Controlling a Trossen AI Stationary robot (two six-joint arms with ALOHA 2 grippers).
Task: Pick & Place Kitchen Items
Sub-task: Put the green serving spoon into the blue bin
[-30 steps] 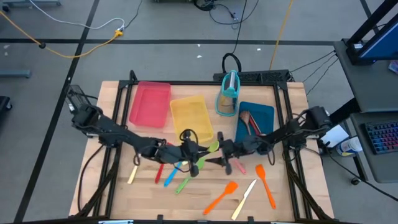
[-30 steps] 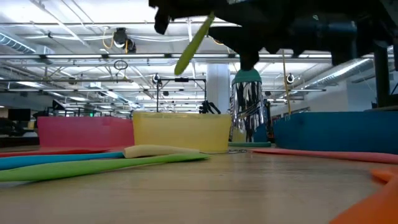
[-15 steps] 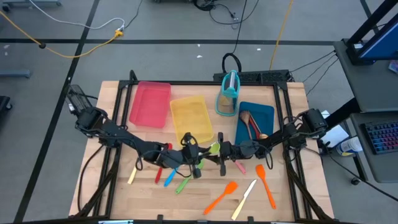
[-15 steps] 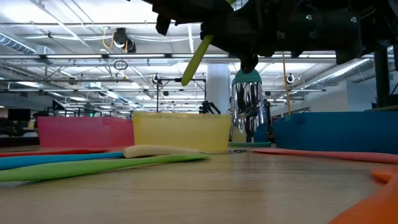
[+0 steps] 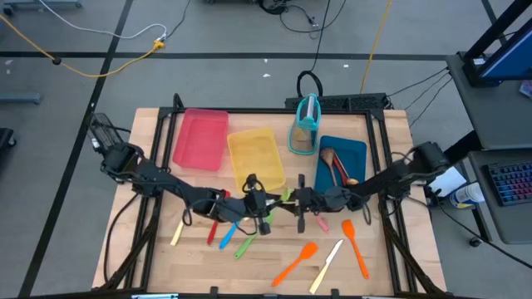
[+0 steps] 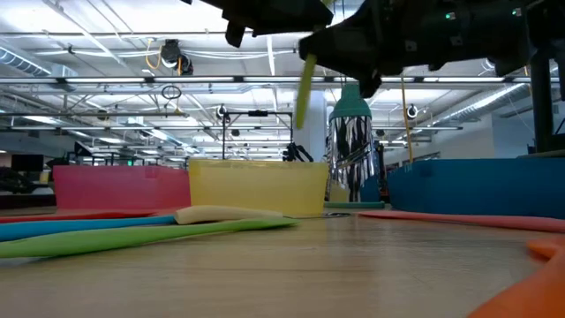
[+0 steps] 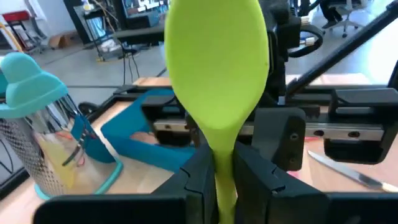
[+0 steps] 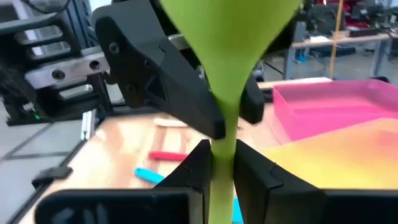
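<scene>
A lime-green spoon [image 5: 287,196] hangs in the air over the middle of the table, between my two grippers, which face each other. My left gripper [image 5: 271,208] comes from the table's left and my right gripper [image 5: 298,203] from its right. Both are shut on the spoon. In the low view the spoon's handle [image 6: 305,93] hangs almost straight down, clear of the table. Its bowl [image 7: 214,59] fills the left wrist view. Other kitchen items lie on the wood below: orange spatulas [image 5: 298,262], a cream-handled knife [image 5: 326,266], and blue, red and green utensils [image 5: 230,237]. My left gripper pinches the spoon's neck [image 7: 224,149] just under the bowl, between its two fingers. The fingers come level from the table's left and lie across the spoon. The spoon is lifted clear, bowl up, handle hanging below. My right gripper pinches the same narrow neck [image 8: 224,134] between its two fingers, close to my left gripper's hold. It comes level from the table's right, across the spoon. The spoon stays clear of the table.
A red tray [image 5: 199,137], a yellow tray [image 5: 255,156] and a blue tray [image 5: 353,149] holding brown spoons stand along the far half. A teal-framed upright holder [image 5: 305,124] stands behind them. A pink utensil [image 5: 320,223] lies under my right arm.
My right gripper has closed on the spoon held by my left gripper. The spoon's handle, slanted a second ago, has swung down and now hangs almost upright.
</scene>
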